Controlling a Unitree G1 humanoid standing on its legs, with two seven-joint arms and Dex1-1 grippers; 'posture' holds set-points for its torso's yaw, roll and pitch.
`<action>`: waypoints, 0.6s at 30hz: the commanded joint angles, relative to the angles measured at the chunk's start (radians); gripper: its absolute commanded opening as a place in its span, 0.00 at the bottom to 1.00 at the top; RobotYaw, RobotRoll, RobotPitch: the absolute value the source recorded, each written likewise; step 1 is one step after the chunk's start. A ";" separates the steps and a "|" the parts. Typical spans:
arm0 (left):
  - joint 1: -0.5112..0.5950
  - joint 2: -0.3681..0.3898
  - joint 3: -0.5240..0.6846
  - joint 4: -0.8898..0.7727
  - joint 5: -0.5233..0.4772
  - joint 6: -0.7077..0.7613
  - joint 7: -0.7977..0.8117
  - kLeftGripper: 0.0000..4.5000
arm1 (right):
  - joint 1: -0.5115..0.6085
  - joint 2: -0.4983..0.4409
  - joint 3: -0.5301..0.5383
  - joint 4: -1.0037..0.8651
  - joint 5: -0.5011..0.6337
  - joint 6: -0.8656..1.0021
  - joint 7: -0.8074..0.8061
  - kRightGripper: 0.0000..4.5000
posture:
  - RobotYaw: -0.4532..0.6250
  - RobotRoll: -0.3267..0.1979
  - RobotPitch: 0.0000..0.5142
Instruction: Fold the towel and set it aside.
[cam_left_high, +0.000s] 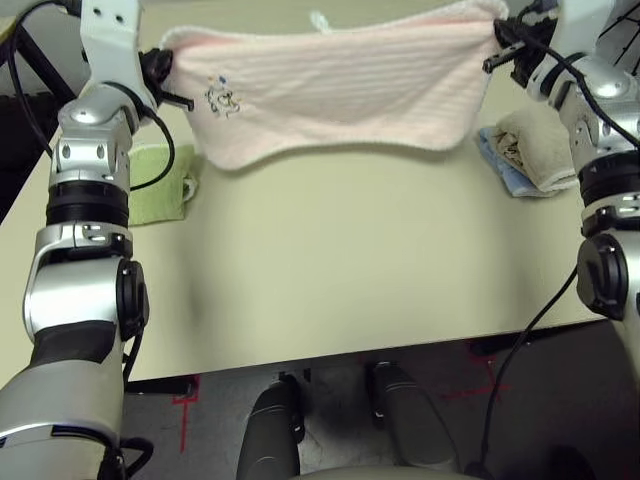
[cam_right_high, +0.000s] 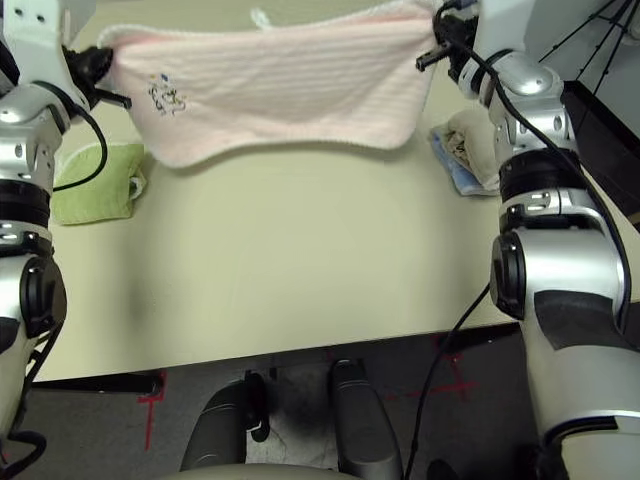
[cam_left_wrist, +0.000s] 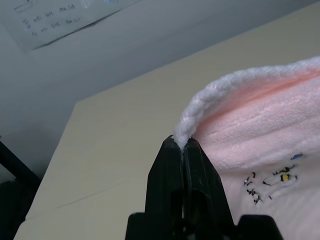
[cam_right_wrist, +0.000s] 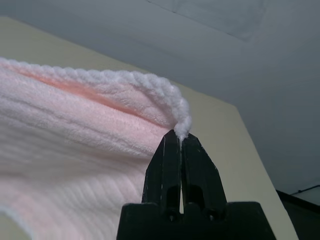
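The left gripper (cam_left_wrist: 181, 145) and right gripper (cam_right_wrist: 180, 137) are each pinching 1 top corner of the pale pink terry towel with white stitched edging (cam_left_high: 340, 85), which is hanging spread above the far side of the beige table (cam_left_high: 350, 270). The fold looks to be just starting; next, the 2 held corners probably need laying down over the opposite edge.

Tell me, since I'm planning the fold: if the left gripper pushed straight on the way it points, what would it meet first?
Beyond the towel corner pinched in the left gripper, the line seems to pass over the far part of the table toward the wall behind. It looks free, though depth is hard to judge.
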 joint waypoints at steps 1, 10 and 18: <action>0.082 0.024 0.016 -0.074 -0.001 0.040 -0.009 0.01 | 0.031 -0.006 -0.005 0.018 -0.002 -0.025 0.038 0.00 | 0.26 0.62 0.33; 0.534 0.025 0.117 -0.687 -0.104 0.412 -0.009 0.01 | 0.330 -0.046 -0.027 -0.333 0.085 0.151 0.254 0.00 | 0.27 0.62 0.41; 0.721 0.036 0.158 -1.027 -0.226 0.672 -0.075 0.01 | 0.498 -0.124 -0.048 -0.630 0.189 0.384 0.376 0.00 | 0.27 0.62 0.42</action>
